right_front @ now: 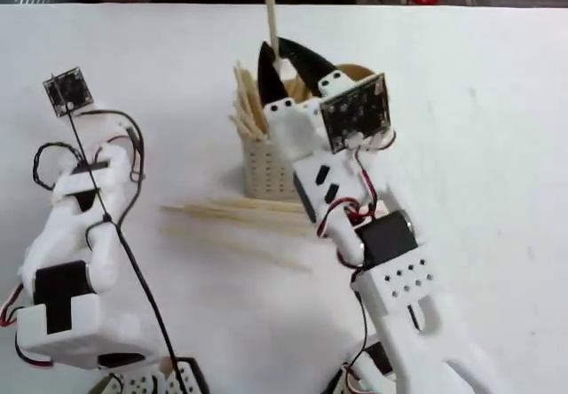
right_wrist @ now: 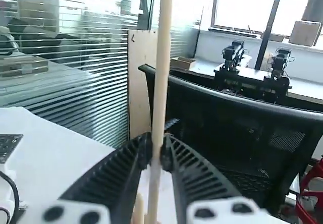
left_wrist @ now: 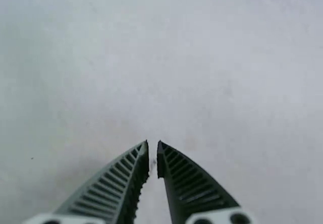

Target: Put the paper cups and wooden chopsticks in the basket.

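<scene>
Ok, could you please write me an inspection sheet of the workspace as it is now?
Surface: white table.
Job's things: basket holding upright chopsticks; loose chopsticks lying on the table beside it.
Clutter: nothing seen.
Grippers: right gripper shut on held chopstick, above the basket; left gripper shut, empty, over the table.
Cables: black cable along left arm; red wires on right arm.
Surroundings: black mesh chair, window blinds.

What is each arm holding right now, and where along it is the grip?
Right gripper: one wooden chopstick, upright, pinched at the jaw tips with a long stretch rising beyond; its lower end is hidden. Left gripper: nothing.
</scene>
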Robot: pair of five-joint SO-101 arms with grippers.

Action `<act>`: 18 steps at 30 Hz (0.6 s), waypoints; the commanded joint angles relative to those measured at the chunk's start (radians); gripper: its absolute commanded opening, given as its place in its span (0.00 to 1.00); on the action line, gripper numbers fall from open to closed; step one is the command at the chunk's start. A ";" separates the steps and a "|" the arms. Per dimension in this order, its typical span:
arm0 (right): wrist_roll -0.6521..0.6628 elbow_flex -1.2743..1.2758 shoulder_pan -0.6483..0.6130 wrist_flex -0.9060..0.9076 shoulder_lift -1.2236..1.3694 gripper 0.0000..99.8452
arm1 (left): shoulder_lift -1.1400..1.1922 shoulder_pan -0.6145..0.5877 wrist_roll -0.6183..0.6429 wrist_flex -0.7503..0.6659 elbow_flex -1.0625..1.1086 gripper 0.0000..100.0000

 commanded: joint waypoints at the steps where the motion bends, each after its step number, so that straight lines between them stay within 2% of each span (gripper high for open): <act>1: -0.012 -0.034 0.022 -0.002 -0.002 0.02 | -0.004 0.015 -0.012 -0.023 -0.057 0.05; 9: -0.012 -0.031 0.024 0.019 -0.007 0.02 | -0.004 0.015 -0.012 -0.023 -0.057 0.05; 14: -0.014 -0.031 0.021 0.021 -0.010 0.12 | -0.004 0.015 -0.012 -0.023 -0.057 0.05; 18: -0.014 -0.031 0.019 0.021 -0.012 0.10 | -0.004 0.015 -0.012 -0.023 -0.057 0.05</act>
